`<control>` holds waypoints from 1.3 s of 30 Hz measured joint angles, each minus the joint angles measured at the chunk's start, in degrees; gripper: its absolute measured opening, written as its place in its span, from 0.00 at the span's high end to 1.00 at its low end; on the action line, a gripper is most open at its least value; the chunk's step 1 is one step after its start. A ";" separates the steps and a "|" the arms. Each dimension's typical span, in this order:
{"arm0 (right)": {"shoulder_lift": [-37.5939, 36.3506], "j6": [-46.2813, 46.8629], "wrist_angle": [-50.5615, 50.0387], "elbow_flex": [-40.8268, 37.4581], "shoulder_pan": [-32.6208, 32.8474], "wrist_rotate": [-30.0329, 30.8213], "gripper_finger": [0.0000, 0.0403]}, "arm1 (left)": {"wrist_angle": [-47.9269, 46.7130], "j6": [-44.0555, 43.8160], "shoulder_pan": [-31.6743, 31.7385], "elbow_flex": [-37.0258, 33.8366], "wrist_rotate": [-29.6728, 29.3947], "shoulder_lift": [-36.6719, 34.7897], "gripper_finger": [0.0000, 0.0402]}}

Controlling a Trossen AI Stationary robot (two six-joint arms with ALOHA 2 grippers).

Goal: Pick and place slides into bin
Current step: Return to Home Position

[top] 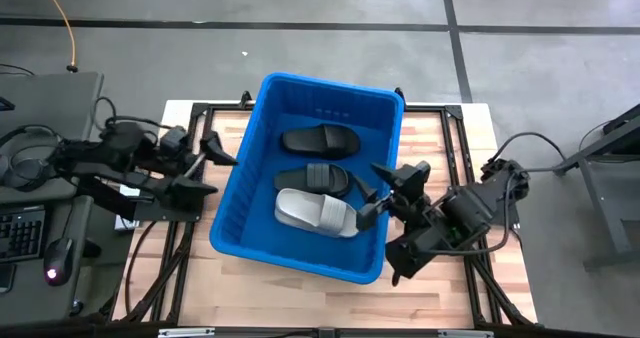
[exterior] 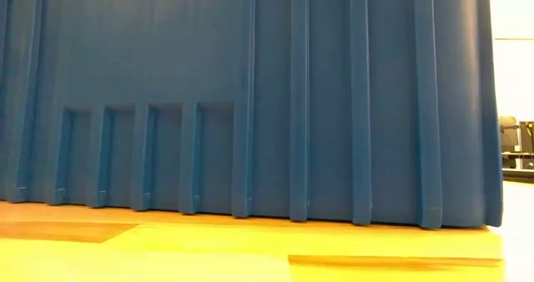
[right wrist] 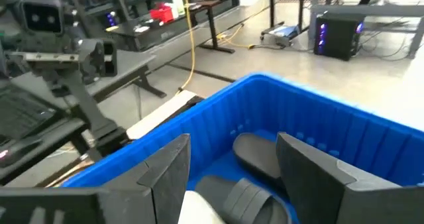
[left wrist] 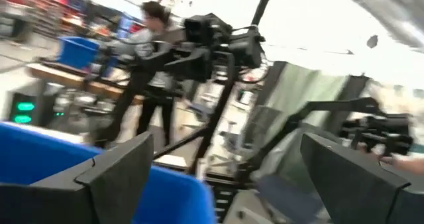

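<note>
Slides (top: 313, 178), black and grey rubber, in blue plastic bin (top: 330, 108); raise open right gripper (top: 371, 190) clear of rim first; left gripper (top: 210, 168) open, worktop's (top: 450, 143) left edge.

The right jaws are seen spread apart with nothing held between them, framing the inside of the blue bin (right wrist: 331, 134). Within the bin, a black slide (right wrist: 255, 154) is laid near the ribbed wall. A second dark slide (right wrist: 242, 196) lies closer to the jaws, and a pale slide (right wrist: 197, 209) is glimpsed just beside it. Beyond the bin, the other arm (right wrist: 63, 58), a yellow cable (right wrist: 192, 45) and a computer tower (right wrist: 338, 32) are seen.
</note>
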 joint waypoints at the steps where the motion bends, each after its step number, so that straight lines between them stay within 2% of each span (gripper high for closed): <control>1: 0.00 0.22 -0.46 0.00 0.36 0.41 0.48 | -1.41 0.22 0.14 -0.67 -0.98 -1.83 0.09; 5: -0.03 3.98 -0.61 -0.02 1.85 2.00 0.47 | -6.74 -0.37 0.16 -1.42 -2.89 -7.87 0.09; 8: 1.04 4.36 5.19 -2.37 2.13 3.82 0.46 | -14.17 0.90 0.13 -1.52 -4.01 -12.92 0.09; 14: 1.61 7.23 27.94 -18.69 0.74 5.37 0.46 | -16.77 1.20 0.16 -2.40 -8.09 -19.19 0.09; 18: -0.10 13.69 34.14 -27.43 1.07 9.21 0.46 | -18.35 0.14 0.16 -3.75 -8.74 -21.18 0.09; 22: -3.87 12.67 40.15 -31.62 0.75 8.59 0.45 | -18.89 -4.52 0.16 -5.37 -10.65 -22.31 0.09; 24: -3.63 6.69 46.77 -33.26 -0.62 3.16 0.45 | -19.25 -6.80 0.16 -5.43 -12.58 -22.13 0.09; 26: -3.62 -7.82 58.45 -33.83 -2.88 -7.40 0.46 | -19.61 -5.83 0.16 -5.49 -12.99 -22.01 0.09; 29: -4.45 -34.15 83.86 -32.55 -7.38 -27.18 0.46 | -19.05 -5.38 0.16 -5.49 -11.96 -22.07 0.09; 30: -4.51 -41.98 91.45 -31.72 -9.06 -36.32 0.46 | -18.96 -5.75 0.11 -5.49 -12.29 -22.07 0.09; 31: -4.77 -47.40 96.03 -31.08 -10.61 -44.17 0.46 | -18.73 -6.07 0.13 -5.49 -13.28 -22.04 0.09; 32: -5.68 -50.03 97.16 -30.93 -11.87 -49.14 0.46 | -18.50 -6.10 0.16 -5.49 -14.13 -22.04 0.09; 34: -7.50 -51.61 93.41 -30.97 -13.36 -51.39 0.46 | -18.14 -5.89 0.16 -5.49 -14.61 -22.07 0.09; 35: -8.63 -51.97 89.01 -31.14 -13.55 -50.34 0.46 | -17.96 -6.00 0.16 -5.49 -14.56 -22.06 0.09; 37: -11.18 -50.88 83.88 -33.97 -13.10 -44.48 0.46 | -17.30 -6.07 0.16 -5.49 -14.45 -22.07 0.09; 39: -15.22 -51.21 86.61 -40.39 -12.36 -39.76 0.46 | -17.35 -5.70 0.16 -5.47 -14.51 -22.07 0.09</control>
